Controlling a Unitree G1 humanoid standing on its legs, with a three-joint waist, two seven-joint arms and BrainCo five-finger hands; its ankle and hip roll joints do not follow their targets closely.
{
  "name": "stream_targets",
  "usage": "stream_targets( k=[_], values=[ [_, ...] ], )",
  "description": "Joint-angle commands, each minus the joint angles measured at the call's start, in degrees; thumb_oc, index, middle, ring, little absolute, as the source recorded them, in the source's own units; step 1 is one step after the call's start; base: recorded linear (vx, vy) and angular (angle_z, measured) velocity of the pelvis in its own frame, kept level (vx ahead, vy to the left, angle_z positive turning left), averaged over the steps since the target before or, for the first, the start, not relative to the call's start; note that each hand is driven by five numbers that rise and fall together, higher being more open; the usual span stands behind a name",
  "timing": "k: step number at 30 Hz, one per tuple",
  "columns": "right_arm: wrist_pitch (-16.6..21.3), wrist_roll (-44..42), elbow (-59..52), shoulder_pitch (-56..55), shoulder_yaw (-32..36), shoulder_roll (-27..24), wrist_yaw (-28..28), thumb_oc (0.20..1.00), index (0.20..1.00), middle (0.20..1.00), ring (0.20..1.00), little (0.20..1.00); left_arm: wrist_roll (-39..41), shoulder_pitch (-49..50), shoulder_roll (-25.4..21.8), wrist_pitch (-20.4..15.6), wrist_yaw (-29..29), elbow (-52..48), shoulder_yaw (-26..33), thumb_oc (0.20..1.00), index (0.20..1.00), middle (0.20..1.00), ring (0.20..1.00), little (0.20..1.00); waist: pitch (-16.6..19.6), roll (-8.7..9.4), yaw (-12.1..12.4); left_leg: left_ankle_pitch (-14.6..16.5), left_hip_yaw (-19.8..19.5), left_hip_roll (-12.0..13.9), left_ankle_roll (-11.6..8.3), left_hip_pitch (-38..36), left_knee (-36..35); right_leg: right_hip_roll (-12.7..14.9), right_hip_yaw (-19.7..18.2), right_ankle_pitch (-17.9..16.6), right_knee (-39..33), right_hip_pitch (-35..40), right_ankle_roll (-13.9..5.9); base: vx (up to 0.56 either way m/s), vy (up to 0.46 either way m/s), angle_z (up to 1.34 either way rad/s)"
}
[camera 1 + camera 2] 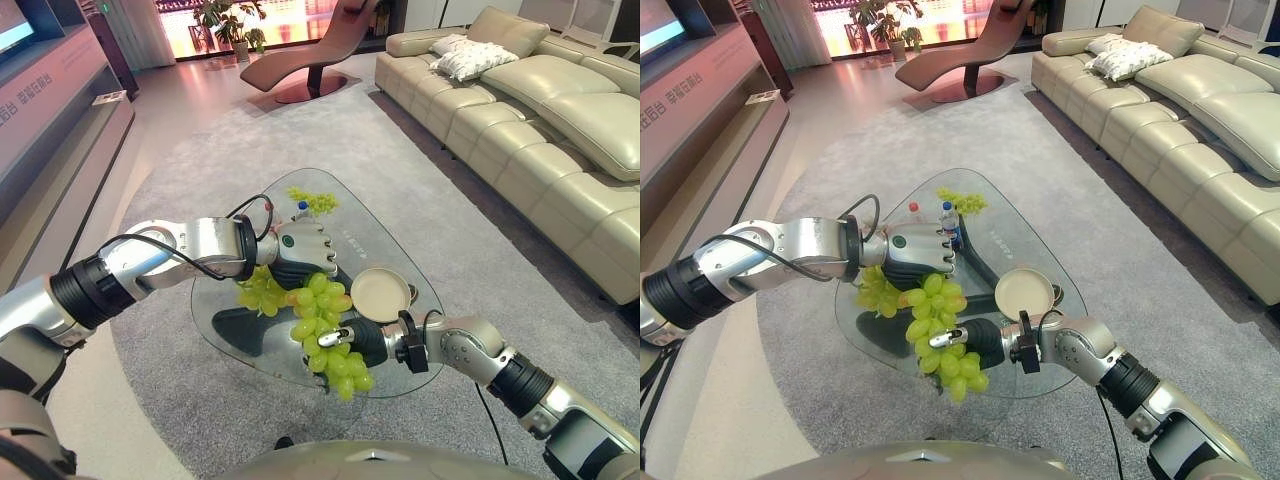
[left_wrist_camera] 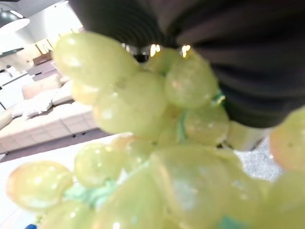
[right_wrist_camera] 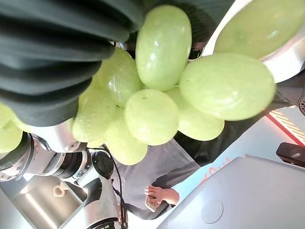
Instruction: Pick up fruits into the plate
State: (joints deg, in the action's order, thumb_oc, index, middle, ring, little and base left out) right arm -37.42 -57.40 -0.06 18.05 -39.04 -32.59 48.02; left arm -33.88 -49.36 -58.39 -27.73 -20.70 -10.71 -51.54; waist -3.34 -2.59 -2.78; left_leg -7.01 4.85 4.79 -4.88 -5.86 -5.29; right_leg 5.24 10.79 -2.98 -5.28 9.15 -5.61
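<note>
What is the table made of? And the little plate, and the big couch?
The table looks like clear glass: the carpet shows through it. The plate looks like matte beige ceramic or plastic; hard to tell. The couch seems cream leather, smooth and softly shiny.

Bright daylight, blurred wrist close-ups

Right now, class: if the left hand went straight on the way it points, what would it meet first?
The left hand points toward the robot's right across the glass table. The plate seems first in that line, though depth is unclear and it may pass beyond it.
</note>
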Motion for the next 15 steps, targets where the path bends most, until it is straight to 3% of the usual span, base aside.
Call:
stream_targets(
  k=[1,8,9,10,11,15],
  values=[
    [2.38,-3.92,-4.5,0.06,1.36,2.19,0.34,0.2,0.2,0.2,0.2,0.2,0.98,-3.22,-0.04,0.87,1.08,2.83,2.92,0.2,0.2,0.2,0.2,0.2,-1.42,3.01,1.58,8.46,0.45,-3.88,2.32,-4.21,0.29,-0.15,0.86,1.93,1.16,1.19,-1.11,0.0,0.0,0.0],
    [4.72,-1.32,-3.88,-0.72,2.2,2.16,-1.25,0.2,0.2,0.2,0.2,0.2,2.66,-1.5,0.25,3.47,2.01,3.51,4.28,0.2,0.2,0.2,0.2,0.2,-1.58,3.1,1.66,8.47,0.42,-3.88,2.34,-4.29,0.29,-0.13,0.9,1.9,1.25,1.15,-1.14,0.0,0.0,0.0],
    [5.61,0.51,-3.63,-0.93,2.55,1.99,-1.35,0.2,0.2,0.2,0.2,0.2,3.23,-0.63,0.38,4.27,2.39,3.79,4.92,0.407,0.407,0.407,0.407,0.407,-1.66,3.15,1.64,8.5,0.41,-3.87,2.35,-4.31,0.29,-0.13,0.87,1.9,1.27,1.14,-1.15,0.01,0.007,-0.03],
    [6.76,2.84,-3.42,-1.33,3.3,1.5,-1.58,0.2,0.2,0.2,0.2,0.2,4.08,0.91,0.43,5.12,2.43,4.14,6.26,0.937,0.937,0.937,0.937,0.937,-1.7,3.29,1.7,8.51,0.42,-3.86,2.37,-4.33,0.29,-0.17,0.82,1.9,1.27,1.12,-1.13,0.01,0.003,-0.04],
    [8.06,5.12,-3.23,-1.59,3.84,0.97,-1.51,0.2,0.2,0.2,0.2,0.2,4.91,2.33,0.5,5.8,2.55,4.42,7.45,1.0,1.0,1.0,1.0,1.0,-1.71,3.37,1.71,8.51,0.47,-3.84,2.37,-4.34,0.29,-0.19,0.78,1.89,1.28,1.11,-1.12,0.02,-0.002,-0.03],
    [11.81,11.78,-2.86,-3.38,8.58,-2.55,-1.92,0.2,0.2,0.2,0.2,0.2,7.77,11.22,1.35,8.1,3.48,6.74,14.22,1.0,1.0,1.0,1.0,1.0,-2.02,3.9,1.83,8.42,0.62,-3.68,2.46,-4.43,0.29,-0.33,0.45,1.76,1.31,1.11,-1.01,0.01,-0.001,0.0]
  ],
)
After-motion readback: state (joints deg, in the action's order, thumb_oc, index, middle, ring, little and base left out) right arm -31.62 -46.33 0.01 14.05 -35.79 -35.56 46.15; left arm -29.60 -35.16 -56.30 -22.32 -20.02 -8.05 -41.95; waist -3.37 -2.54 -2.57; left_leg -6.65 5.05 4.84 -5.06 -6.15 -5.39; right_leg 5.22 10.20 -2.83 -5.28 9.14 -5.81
